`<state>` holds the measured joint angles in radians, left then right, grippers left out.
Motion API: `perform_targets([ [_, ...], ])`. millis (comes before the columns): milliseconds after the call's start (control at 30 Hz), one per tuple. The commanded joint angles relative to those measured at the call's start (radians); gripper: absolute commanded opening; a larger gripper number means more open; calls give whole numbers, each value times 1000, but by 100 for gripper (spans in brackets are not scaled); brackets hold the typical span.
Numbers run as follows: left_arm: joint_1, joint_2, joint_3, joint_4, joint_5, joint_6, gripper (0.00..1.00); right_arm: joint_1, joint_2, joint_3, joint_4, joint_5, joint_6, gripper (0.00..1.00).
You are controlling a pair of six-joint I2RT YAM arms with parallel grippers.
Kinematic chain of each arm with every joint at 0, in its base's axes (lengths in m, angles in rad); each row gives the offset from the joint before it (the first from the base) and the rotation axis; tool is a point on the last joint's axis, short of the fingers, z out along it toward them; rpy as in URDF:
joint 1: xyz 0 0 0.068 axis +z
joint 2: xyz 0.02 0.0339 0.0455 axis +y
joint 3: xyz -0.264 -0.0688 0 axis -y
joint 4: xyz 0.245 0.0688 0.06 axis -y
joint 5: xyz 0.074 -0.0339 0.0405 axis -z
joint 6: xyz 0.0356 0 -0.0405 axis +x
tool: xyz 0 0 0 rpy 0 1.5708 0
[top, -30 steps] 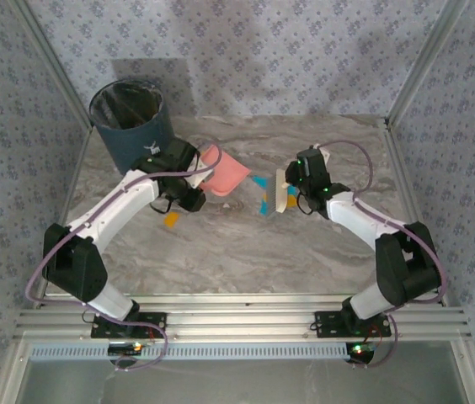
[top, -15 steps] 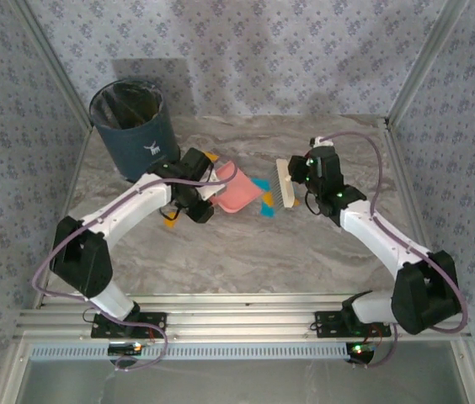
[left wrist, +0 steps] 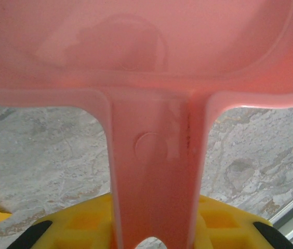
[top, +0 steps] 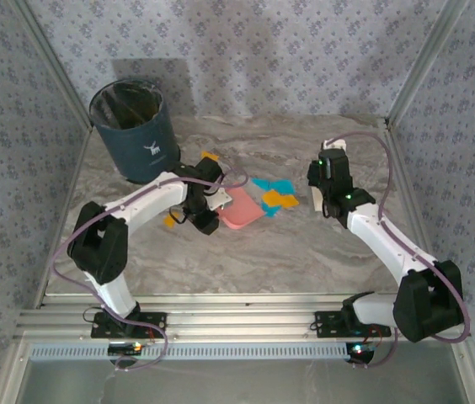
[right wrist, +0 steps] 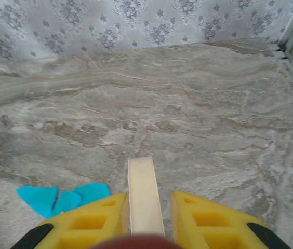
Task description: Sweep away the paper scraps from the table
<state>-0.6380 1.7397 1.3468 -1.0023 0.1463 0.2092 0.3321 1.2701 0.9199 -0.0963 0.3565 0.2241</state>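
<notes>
Seen from above, a grey-beige desk (top: pixel 305 252) with a veined marble pattern and an aluminium frame edge sits between blue-grey walls (top: pixel 263 50) printed with small floral motifs. A dark blue cylindrical bin (top: pixel 141 145) with a shiny liner stands at the back left corner.

Two white arms with black joints reach in from the near edge. The left fingers (left wrist: pixel 79 225), blocky yellow plastic with square recesses, are narrowed onto the flat handle of a pink dustpan (top: pixel 242 210). From the left wrist the dustpan is smooth, glossy and slightly translucent, with a small moulded disc on the handle and a broad curved scoop above it. From above, the scoop lies low over the middle of the desk with its mouth toward the right.

The paper scraps (top: pixel 276 199) are small, flat, angular pieces in cyan and orange-yellow. Most lie in a loose cluster at the centre of the desk, just beside the dustpan's mouth, between the two arms. One orange piece lies behind the left arm near the bin, and another lies on its near side.

The right fingers (right wrist: pixel 84 225), also yellow, are closed on a pale flat handle (right wrist: pixel 142 189), a narrow cream strip with a wood-like finish. It carries bristles. Two cyan scraps lie just left of these fingers in the right wrist view.
</notes>
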Motion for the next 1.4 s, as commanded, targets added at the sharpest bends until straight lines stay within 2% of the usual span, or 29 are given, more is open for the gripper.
perform_targets([
  [0, -16, 21, 40, -54, 43, 9, 0, -4, 13, -1, 60, 45, -97, 0],
  [533, -38, 110, 81, -116, 60, -25, 0, 32, 191, 73, 178, 52, -273, 0],
  [767, -38, 129, 83, -131, 94, -24, 0, 69, 228, 73, 193, 14, -296, 0],
  [1367, -40, 162, 80, -139, 80, -29, 0, 164, 262, 64, 161, -64, -270, 0],
])
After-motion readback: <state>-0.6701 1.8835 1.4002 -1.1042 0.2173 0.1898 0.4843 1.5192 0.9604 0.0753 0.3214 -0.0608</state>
